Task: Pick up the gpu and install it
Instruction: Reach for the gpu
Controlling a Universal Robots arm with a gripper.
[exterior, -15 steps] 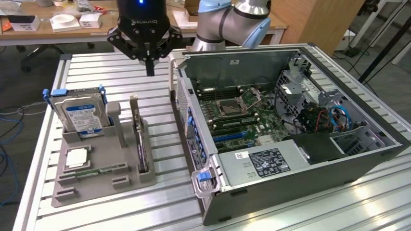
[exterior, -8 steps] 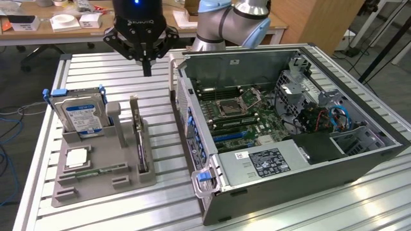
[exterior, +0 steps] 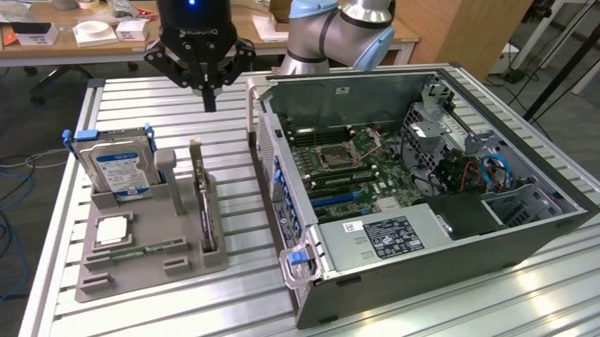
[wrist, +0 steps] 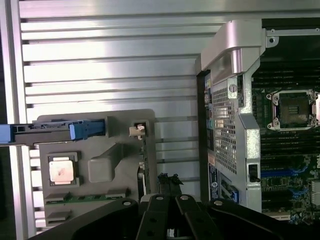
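Black pincer (exterior: 209, 104) closed, empty — one gpu (exterior: 205, 210), one hard drive (exterior: 117, 168) in grey tray (exterior: 140, 270).

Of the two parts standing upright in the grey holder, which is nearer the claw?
The gpu, the thin card on edge next to the case; the blue-labelled hard drive stands farther from the claw.

The table (exterior: 140, 105) is a frame of ribbed aluminium slats, bright with glare toward the exterior view's lower right. Behind it stands a light wooden desk (exterior: 47, 48) carrying small white boxes (exterior: 97, 32), with a wooden cabinet (exterior: 473, 31) at the exterior view's right. The floor (exterior: 28, 133) is dark grey, with blue cables (exterior: 11, 232) trailing over it at the exterior view's left.
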